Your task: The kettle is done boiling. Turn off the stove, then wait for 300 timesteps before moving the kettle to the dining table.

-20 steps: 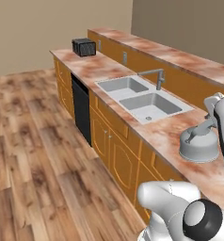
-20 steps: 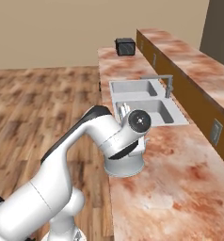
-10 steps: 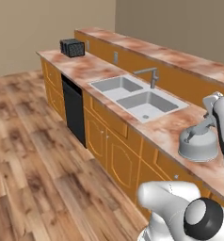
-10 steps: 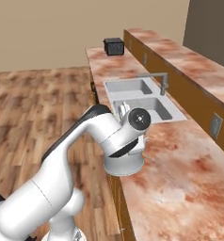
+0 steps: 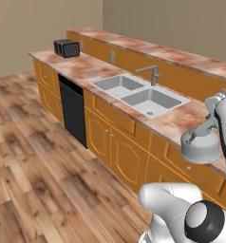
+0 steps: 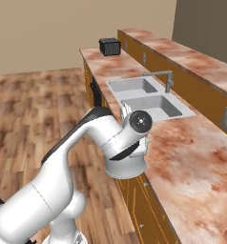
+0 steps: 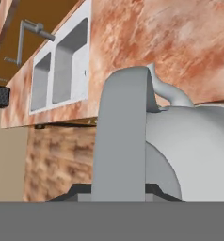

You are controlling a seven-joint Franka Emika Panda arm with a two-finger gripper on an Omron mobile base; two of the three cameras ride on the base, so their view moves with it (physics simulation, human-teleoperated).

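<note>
While hand view shows kettle (image 7: 198, 150), left shows dishwasher (image 5: 73, 110).

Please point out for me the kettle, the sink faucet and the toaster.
kettle (image 5: 200, 147): left base view, on its rounded silver body.
faucet (image 5: 153, 72): left base view, on its upright stem behind the sink.
toaster (image 6: 110, 46): right base view, on its dark front side.

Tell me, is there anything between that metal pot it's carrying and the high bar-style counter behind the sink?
The tool is shut on the kettle, held at the counter's front edge. Between it and the raised dining table lie only the bare marbled counter and, off to one side, the sink with its faucet. Nothing visible blocks a lifted path.
</note>
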